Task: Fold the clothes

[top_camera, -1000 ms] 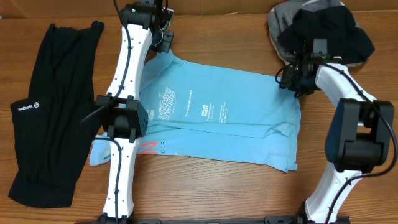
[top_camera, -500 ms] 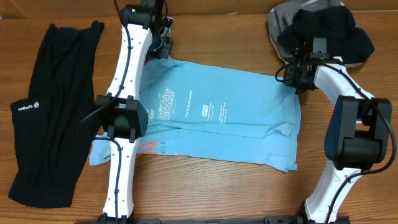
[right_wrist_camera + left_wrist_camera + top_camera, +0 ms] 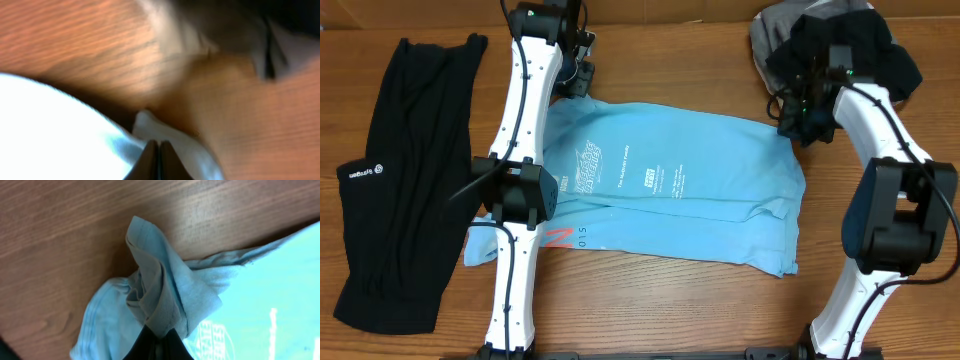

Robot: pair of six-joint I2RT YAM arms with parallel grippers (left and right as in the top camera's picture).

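**Both far corners of the shirt raised**

In the last second the left arm drew one far corner of the light blue cloth T-shirt with white lettering toward the front and the right arm lifted the other, which I judge starts a fold. It lies mid wooden table. The left gripper and right gripper are each pressed together, pinching a corner.

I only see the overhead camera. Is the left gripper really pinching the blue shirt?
Observer: Yes. The left wrist view shows the left gripper shut on a bunched corner of the light blue T-shirt.
Operator: What about the other one?
Observer: The right wrist view is blurry, but the right gripper looks shut on a pale fold of that shirt.
Operator: What's the pinched corner look like?
Observer: Crumpled into a peak, with bare wooden table behind it.
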